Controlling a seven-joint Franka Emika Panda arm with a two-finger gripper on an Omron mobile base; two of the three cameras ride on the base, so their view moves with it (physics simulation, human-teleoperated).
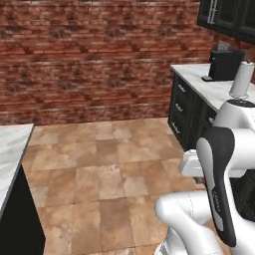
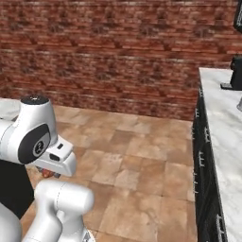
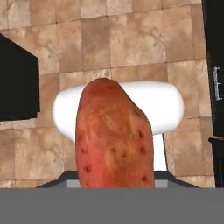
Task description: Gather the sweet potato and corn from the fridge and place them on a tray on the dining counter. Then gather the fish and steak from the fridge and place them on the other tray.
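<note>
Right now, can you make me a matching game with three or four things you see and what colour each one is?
Things:
1. sweet potato
2. wall
3. floor
4. counter

Colours:
A. white marble with grey veins
B. reddish-orange with dark spots
C. tan and brown tiles
D. red-brown brick

Pairs: 1-B, 2-D, 3-C, 4-A
</note>
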